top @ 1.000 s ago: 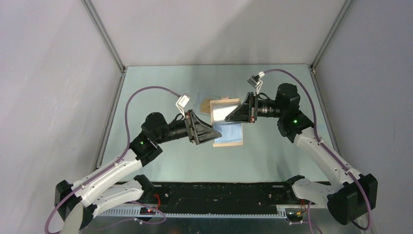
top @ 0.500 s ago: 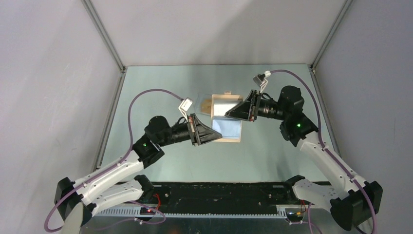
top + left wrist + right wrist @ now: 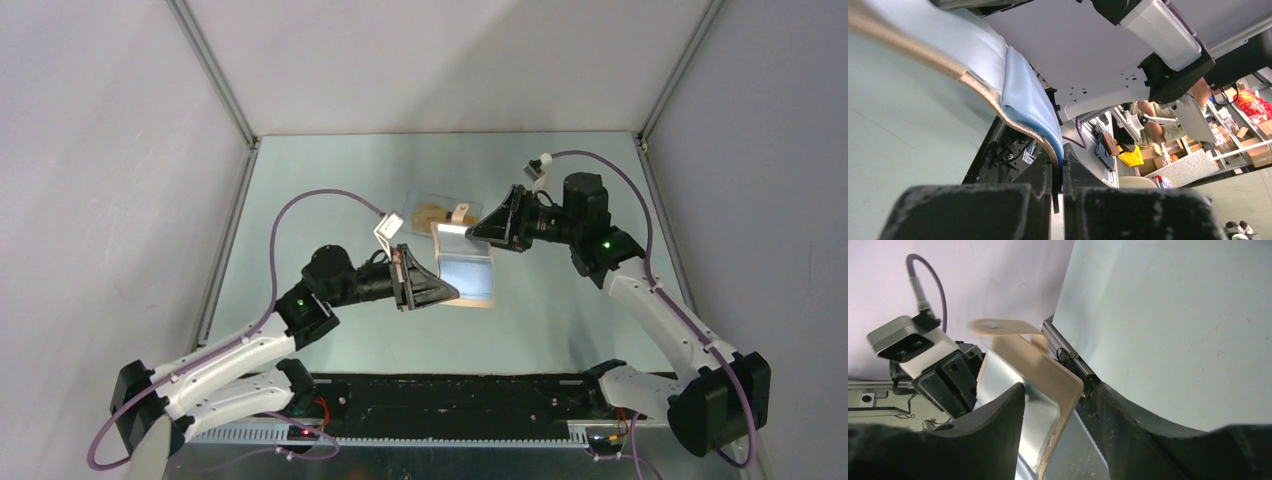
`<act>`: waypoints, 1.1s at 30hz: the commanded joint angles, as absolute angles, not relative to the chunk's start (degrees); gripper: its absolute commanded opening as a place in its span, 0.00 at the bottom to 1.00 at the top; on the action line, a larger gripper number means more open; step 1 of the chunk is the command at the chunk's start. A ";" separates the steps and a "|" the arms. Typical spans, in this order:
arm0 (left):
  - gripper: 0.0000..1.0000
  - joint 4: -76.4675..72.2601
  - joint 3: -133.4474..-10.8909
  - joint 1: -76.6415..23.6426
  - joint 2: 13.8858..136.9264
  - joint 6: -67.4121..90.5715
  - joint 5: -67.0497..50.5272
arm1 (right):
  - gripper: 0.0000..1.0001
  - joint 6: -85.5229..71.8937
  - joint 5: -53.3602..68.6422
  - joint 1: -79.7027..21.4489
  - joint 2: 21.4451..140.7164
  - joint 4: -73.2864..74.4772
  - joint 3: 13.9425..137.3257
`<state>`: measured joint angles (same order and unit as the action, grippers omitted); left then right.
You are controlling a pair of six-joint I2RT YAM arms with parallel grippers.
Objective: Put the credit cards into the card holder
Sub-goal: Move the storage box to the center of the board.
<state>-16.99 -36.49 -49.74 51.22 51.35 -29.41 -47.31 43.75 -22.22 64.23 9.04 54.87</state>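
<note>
The card holder (image 3: pixel 468 270) looks light and bendy; the left gripper (image 3: pixel 1058 170) pinches its near edge, a good spot; the right gripper (image 3: pixel 1060 395) is spread by its far flap.

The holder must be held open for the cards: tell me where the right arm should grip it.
Grip the holder by its drooping far flap, just below the tab, coming from the right. That flap slopes down, edge free, between the open right jaws; the left jaws pinch the near edge.
</note>
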 commanded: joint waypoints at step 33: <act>0.00 -0.86 -26.67 -35.55 37.57 51.65 -10.54 | 0.67 -23.66 16.33 -18.55 105.71 28.50 80.54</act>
<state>-0.84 -25.45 -35.94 38.41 54.11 -8.99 -25.65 19.97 -19.53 101.86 25.98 74.50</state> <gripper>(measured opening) 0.044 0.674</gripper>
